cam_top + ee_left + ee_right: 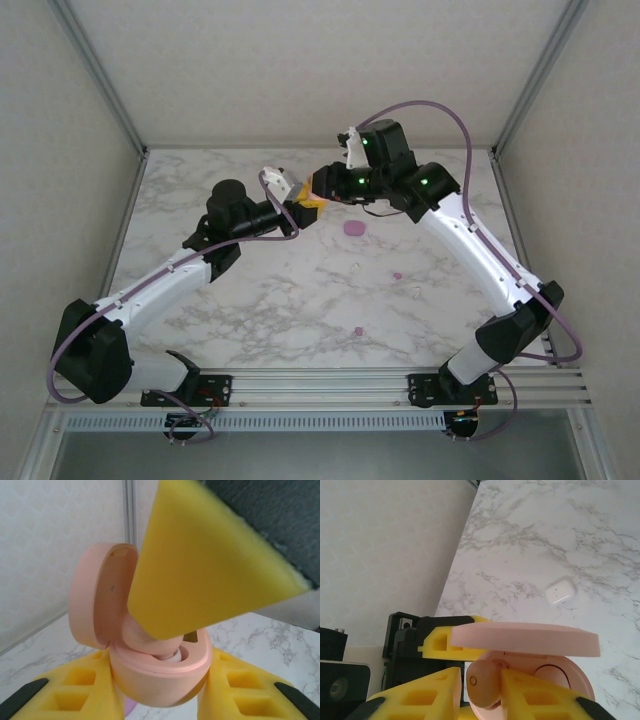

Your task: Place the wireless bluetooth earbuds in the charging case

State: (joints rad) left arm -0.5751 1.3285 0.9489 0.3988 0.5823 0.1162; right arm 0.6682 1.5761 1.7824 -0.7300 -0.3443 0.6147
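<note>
Two claws meet above desk (250, 300), near far edge: left claw (160, 700) pinches open pink case (157, 672); right claw (480, 700) pinches pink bud (482, 682) at its cup. Push bud straight down, slowly, then let go.

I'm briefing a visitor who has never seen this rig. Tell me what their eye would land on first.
Above the far middle of the marble table, the left gripper clamps an open salmon-pink charging case. The right gripper pinches a salmon-pink earbud at the case's opening, just beneath the raised lid. A purple case and a white case lie on the table nearby.
</note>
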